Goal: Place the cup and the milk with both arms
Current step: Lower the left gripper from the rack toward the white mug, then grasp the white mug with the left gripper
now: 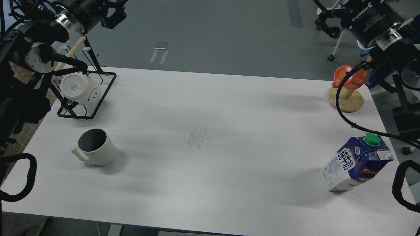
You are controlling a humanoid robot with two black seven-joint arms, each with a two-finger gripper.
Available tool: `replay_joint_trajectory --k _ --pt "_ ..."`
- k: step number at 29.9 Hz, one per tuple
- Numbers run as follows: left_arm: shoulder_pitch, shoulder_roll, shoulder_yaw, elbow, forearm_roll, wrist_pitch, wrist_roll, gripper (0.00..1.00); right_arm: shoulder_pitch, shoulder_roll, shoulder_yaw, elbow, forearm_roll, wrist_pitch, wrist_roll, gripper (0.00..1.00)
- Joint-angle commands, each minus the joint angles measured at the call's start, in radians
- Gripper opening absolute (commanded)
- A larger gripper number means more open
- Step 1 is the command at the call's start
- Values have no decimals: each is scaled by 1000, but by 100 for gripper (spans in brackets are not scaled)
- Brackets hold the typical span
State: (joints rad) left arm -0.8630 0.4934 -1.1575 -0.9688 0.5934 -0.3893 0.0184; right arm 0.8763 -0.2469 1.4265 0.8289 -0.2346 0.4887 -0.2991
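Observation:
The cup (95, 148), an off-white ribbed mug with a dark grey inside, stands upright at the table's left, its handle pointing left. The milk (357, 164), a dark blue and white carton with a green cap, stands at the right near the table's edge. My left gripper (114, 15) hangs high at the top left, well behind the cup and apart from it. My right gripper (325, 23) is high at the top right, far behind the milk and partly cut off by the view's edge. Neither holds anything. Both are dark, and their fingers cannot be told apart.
A black wire rack (98, 106) at the back left carries a smooth white mug (78, 87) on its wires. At the back right, an orange cup (349, 77) hangs on a round wooden stand (347, 102). The white table (210, 131) ends close to the right of the milk.

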Motion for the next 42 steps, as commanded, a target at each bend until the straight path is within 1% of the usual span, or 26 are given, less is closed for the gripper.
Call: replay_joint_trajectory --k 1,3,5,10,15,18,19,21,22,23,25,27,29,31,32,33,34,35,36,37,39,42 --pt "-2 -2 1 1 -1 -2 -15 98 6 -2 0 1 0 0 0 100" --pt "-2 -2 1 1 -1 -2 -20 98 7 -5 0 1 0 0 0 100" --pt "-5 -2 -1 1 -3 -2 -6 98 7 -8 0 2 0 0 0 100" --pt "-4 1 -5 -2 -4 -8 -20 98 1 -9 8 24 0 0 0 100" --pt "5 7 -5 -21 -20 -36 -21 98 -2 -9 9 42 1 0 0 100" --pt "16 34 -2 -62 -20 -54 -20 98 -6 -9 8 61 1 0 0 100" --pt "40 77 4 -88 -18 -53 -20 98 -6 -9 9 64 1 0 0 100" --pt "85 119 4 -123 -17 -51 -21 98 -8 -9 9 70 1 0 0 100" --pt "134 155 1 -167 -17 -52 -23 98 -13 -9 11 75 1 0 0 100" --pt "156 174 -1 -191 -15 -54 -23 98 -14 -9 12 76 1 0 0 100" --pt "256 264 -13 -278 -9 -57 -24 98 -20 -9 25 81 1 0 0 100" --pt "336 338 -15 -335 -7 -59 -28 98 -29 -9 35 82 1 0 1 100" --pt "384 382 -11 -370 -6 -60 -43 98 -31 -9 45 87 1 0 1 100" --pt "471 477 -11 -427 12 -71 -104 98 -49 -9 61 90 1 0 1 100" --pt "492 500 -11 -438 26 -75 -119 98 -51 -9 66 90 1 0 1 100" --pt "522 537 -10 -459 70 -86 -150 98 -54 -9 77 91 1 0 1 100" --pt "536 553 -7 -471 103 -94 -162 98 -59 -9 81 94 1 0 1 100" --pt "548 568 1 -481 141 -99 -173 98 -63 -9 84 95 1 0 1 100" --pt "576 591 5 -493 246 -99 -179 98 -66 -9 94 96 1 0 1 100" --pt "588 594 5 -496 305 -99 -179 98 -68 -9 100 96 1 0 1 100" --pt "633 599 5 -514 536 -99 -184 98 -72 -8 127 96 1 0 1 100" --pt "657 605 7 -545 693 -99 -190 98 -76 -8 143 96 1 0 1 100"
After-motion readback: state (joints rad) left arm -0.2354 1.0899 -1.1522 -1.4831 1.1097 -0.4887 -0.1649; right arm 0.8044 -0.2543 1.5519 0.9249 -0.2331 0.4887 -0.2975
